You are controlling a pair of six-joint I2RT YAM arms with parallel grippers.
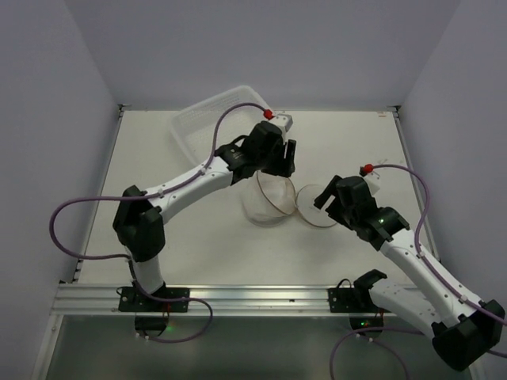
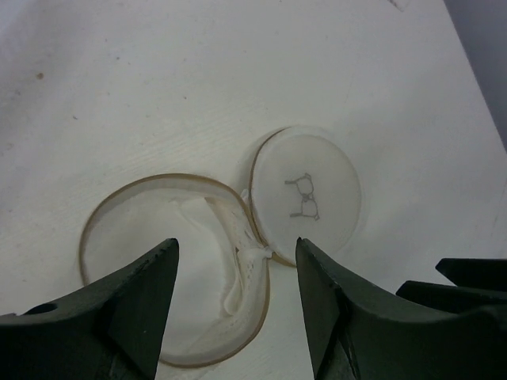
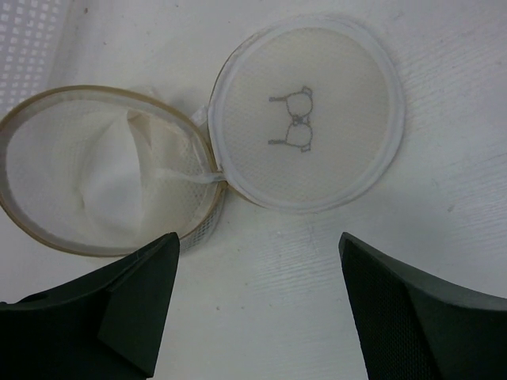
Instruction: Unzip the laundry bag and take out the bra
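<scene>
The laundry bag lies unzipped on the table, its tan-rimmed mesh body open and showing a pale cream bra inside. Its round lid with the bra drawing is folded flat to the right. The bag and the lid show in the left wrist view, and the bag and the lid in the right wrist view. My left gripper is open and empty above the bag's hinge side. My right gripper is open and empty just near of the lid.
A translucent white plastic basket stands at the back left, behind the left arm; its corner shows in the right wrist view. Side walls bound the table left and right.
</scene>
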